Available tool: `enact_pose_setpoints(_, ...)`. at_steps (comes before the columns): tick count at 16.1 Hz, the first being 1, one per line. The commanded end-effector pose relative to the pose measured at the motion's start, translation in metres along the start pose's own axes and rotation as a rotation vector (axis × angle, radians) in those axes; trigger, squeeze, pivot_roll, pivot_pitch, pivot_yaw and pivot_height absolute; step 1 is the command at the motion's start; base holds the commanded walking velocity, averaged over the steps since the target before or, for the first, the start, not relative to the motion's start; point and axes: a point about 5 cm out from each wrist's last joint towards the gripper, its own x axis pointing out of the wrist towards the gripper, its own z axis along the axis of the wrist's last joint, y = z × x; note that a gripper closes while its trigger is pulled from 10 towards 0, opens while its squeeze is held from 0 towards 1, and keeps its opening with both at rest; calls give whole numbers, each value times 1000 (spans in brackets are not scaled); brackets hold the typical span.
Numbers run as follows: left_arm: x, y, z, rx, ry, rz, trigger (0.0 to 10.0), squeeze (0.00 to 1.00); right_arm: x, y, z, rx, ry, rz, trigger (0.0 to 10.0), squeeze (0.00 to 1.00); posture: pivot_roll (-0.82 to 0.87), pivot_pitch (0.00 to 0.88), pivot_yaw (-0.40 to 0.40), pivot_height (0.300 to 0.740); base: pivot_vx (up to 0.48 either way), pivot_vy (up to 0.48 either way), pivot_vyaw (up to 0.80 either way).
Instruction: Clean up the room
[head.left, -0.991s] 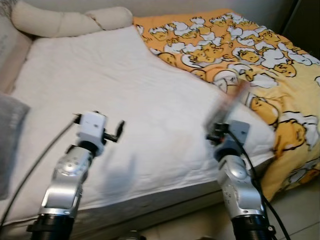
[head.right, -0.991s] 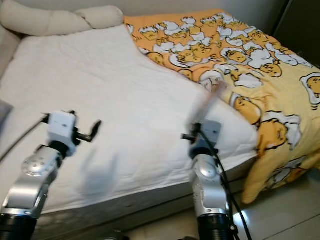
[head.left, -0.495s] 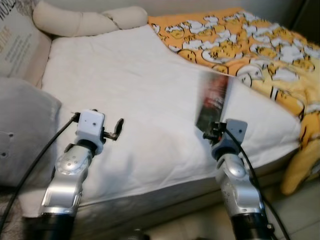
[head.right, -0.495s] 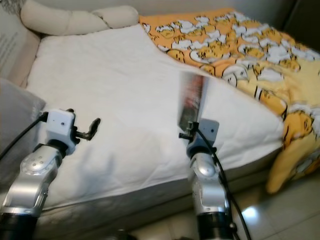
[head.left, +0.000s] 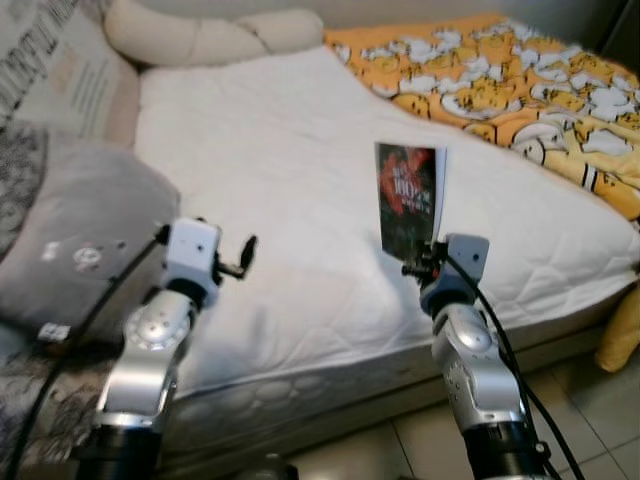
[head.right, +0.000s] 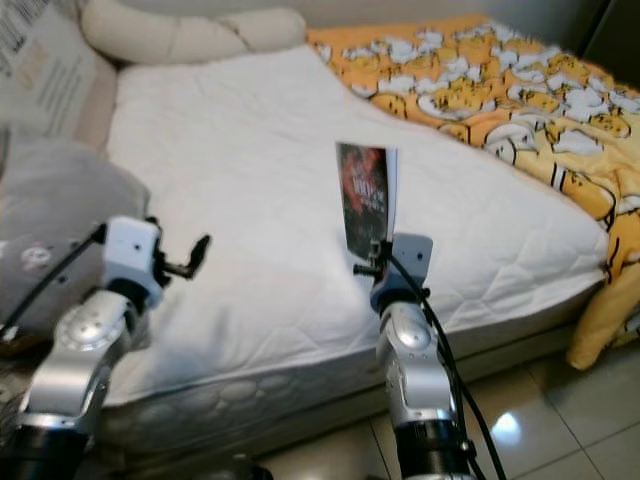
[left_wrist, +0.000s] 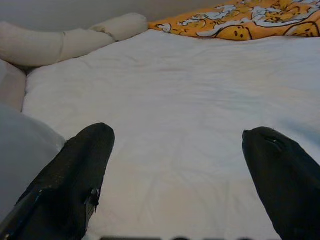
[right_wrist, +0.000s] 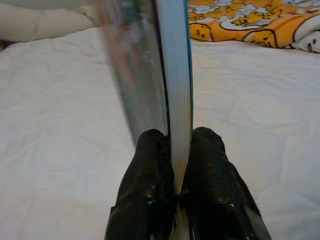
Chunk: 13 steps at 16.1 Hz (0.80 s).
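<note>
A thin book (head.left: 407, 200) with a dark red and black cover stands upright over the white mattress (head.left: 270, 170). My right gripper (head.left: 418, 262) is shut on its lower edge; in the right wrist view the two black fingers (right_wrist: 150, 185) pinch the book (right_wrist: 172, 80) edge-on. My left gripper (head.left: 240, 262) is held out above the mattress near the bed's left side, open, its fingers (left_wrist: 75, 175) wide apart with nothing between them.
An orange cartoon-print blanket (head.left: 530, 90) covers the bed's far right. A long cream bolster (head.left: 200, 35) lies at the head. A grey pillow (head.left: 80, 250) and a printed cushion (head.left: 60, 70) sit at the left. Tiled floor (head.left: 560, 400) runs along the bed's near edge.
The camera has swung left, bringing the grey pillow into view. The book in my right gripper has turned from tilted right and blurred to upright and steady.
</note>
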Motion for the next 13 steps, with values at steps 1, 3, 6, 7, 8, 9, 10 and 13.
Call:
enact_pose_setpoints(1,2,1,6,10,-24,3,10000,0,3,2,11,-23,-43,23,10000,0,91,0,18,740,0,0,0)
enact_pose_setpoints(3,2,1,7,8,-27,4,10000,0,2,7,10,-47,-33,62,10000,0,90,0,20,740,0,0,400)
enact_pose_setpoints(6,3,1,8,2,-31,5,10000,0,3,5,10,-51,-31,56,10000,0,85,0,30,740,0,0,800)
enact_pose_setpoints(7,3,1,8,1,-31,4,10000,0,3,3,10,-61,-33,43,10000,0,85,0,30,740,0,0,800)
enact_pose_setpoints(8,4,1,8,1,-31,4,10000,0,3,3,10,-67,-34,39,10000,0,84,0,31,740,0,0,800)
enact_pose_setpoints(9,4,2,8,0,-32,4,10000,0,4,1,11,-44,-35,21,10000,0,84,0,31,740,244,0,0)
enact_pose_setpoints(10,4,2,9,0,-33,4,10000,0,4,0,11,-38,-36,17,10000,0,84,0,32,740,251,0,0)
enact_pose_setpoints(13,5,3,11,0,-35,2,10000,0,4,4,12,-66,-39,57,10000,0,83,0,37,740,273,0,0)
